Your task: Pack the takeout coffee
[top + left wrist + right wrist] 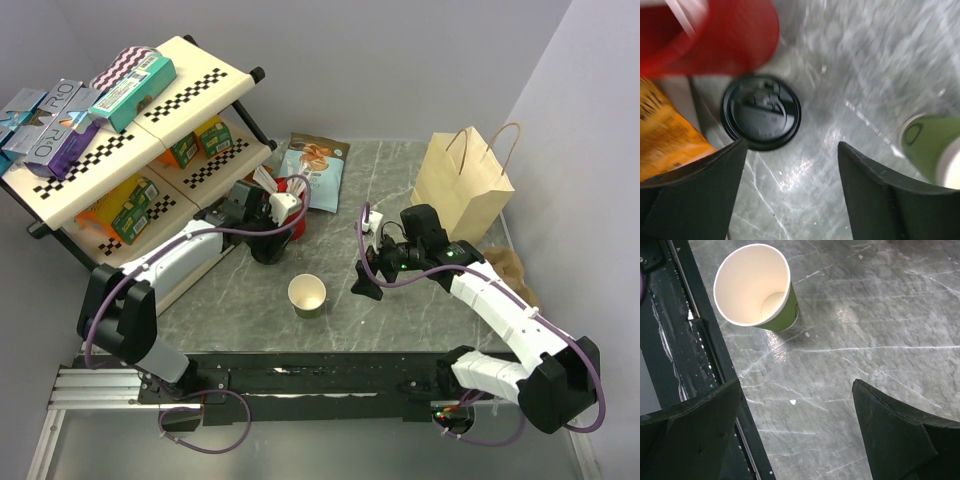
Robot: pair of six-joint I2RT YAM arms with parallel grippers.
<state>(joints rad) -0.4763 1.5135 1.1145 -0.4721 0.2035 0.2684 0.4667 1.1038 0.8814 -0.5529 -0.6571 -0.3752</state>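
Observation:
The takeout coffee cup [307,296] stands upright and uncovered on the marble table, dark green outside and cream inside; it also shows in the right wrist view [757,287] and the left wrist view [932,147]. Its round black lid [761,112] lies flat on the table beside the red cup [715,35]. My left gripper [792,150] hovers open just short of the lid, nothing between its fingers. In the top view the left gripper [268,248] is left of the cup. My right gripper [365,283] is open to the cup's right, and the right wrist view confirms the gripper [797,390] is empty.
A brown paper bag [463,180] stands at the back right. A snack pouch [315,165] lies behind the red cup [293,215]. A checkered shelf [150,110] with boxes fills the left. An orange package [665,135] is near the left finger. The black rail [690,340] borders the near edge.

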